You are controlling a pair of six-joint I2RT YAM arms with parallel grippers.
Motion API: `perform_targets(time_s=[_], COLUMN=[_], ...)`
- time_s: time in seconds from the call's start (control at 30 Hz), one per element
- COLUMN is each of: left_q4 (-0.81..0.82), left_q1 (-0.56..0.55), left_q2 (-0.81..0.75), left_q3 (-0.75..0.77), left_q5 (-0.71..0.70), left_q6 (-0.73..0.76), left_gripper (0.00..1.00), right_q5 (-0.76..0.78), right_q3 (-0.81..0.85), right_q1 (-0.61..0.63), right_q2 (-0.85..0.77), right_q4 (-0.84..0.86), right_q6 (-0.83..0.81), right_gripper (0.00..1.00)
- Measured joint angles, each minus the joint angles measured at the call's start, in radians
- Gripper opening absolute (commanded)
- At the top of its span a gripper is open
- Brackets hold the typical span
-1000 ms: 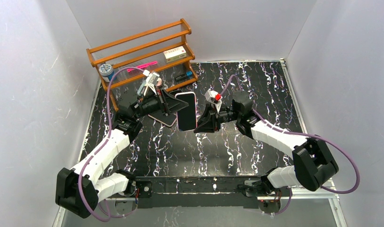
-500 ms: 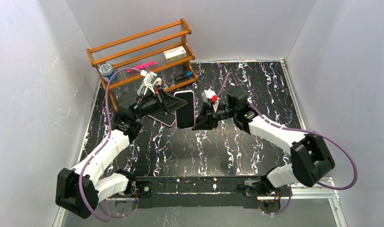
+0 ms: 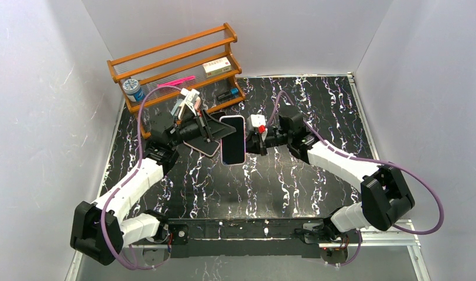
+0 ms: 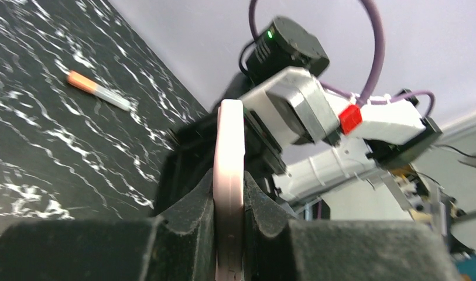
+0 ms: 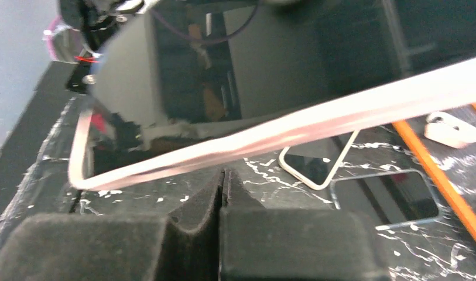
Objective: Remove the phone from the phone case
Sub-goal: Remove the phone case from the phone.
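Note:
The phone in its pink case (image 3: 233, 139) is held above the table, screen up. My left gripper (image 3: 216, 131) is shut on its left edge; in the left wrist view the pink case edge (image 4: 229, 170) stands upright between the pads (image 4: 259, 202). My right gripper (image 3: 250, 140) is shut and empty, its tips right at the phone's right edge. In the right wrist view the closed fingers (image 5: 191, 205) sit just under the pink case rim (image 5: 282, 136), below the dark screen (image 5: 223, 70).
A wooden rack (image 3: 177, 64) with small items stands at the back left. Another phone (image 5: 317, 164) and a clear case (image 5: 387, 196) lie on the black marble table (image 3: 294, 181) beneath the held phone. An orange-capped marker (image 4: 98, 91) lies nearby.
My right gripper has gone from wide open to shut and has moved in against the phone's right edge. The left gripper keeps its hold, and the phone has shifted slightly.

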Motion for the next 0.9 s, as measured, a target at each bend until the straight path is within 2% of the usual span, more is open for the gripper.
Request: perform_targets(time_s=[0.13, 0.3, 0.43, 0.67, 0.9], left_q4=[-0.012, -0.174, -0.252, -0.200, -0.115], left_q1=[-0.028, -0.030, -0.028, -0.025, -0.025], left_q2=[0.000, -0.007, -0.039, -0.065, -0.065], left_q3=[0.001, 0.038, 0.058, 0.056, 0.050], left_q5=[0.037, 0.005, -0.032, -0.030, -0.009], left_q6=[-0.018, 0.138, 0.262, 0.303, 0.277], left_gripper=[0.00, 0.00, 0.00, 0.00, 0.00], right_q5=[0.077, 0.132, 0.133, 0.061, -0.024], right_q3=[0.014, -0.003, -0.064, -0.138, -0.146], right_q1=[0.000, -0.002, -0.009, -0.010, -0.009], right_q2=[0.001, -0.018, -0.080, -0.150, -0.146], right_q4=[0.023, 0.029, 0.029, 0.092, 0.205], right_q6=[-0.023, 0.009, 0.072, 0.216, 0.338], right_gripper=[0.02, 0.30, 0.45, 0.52, 0.51])
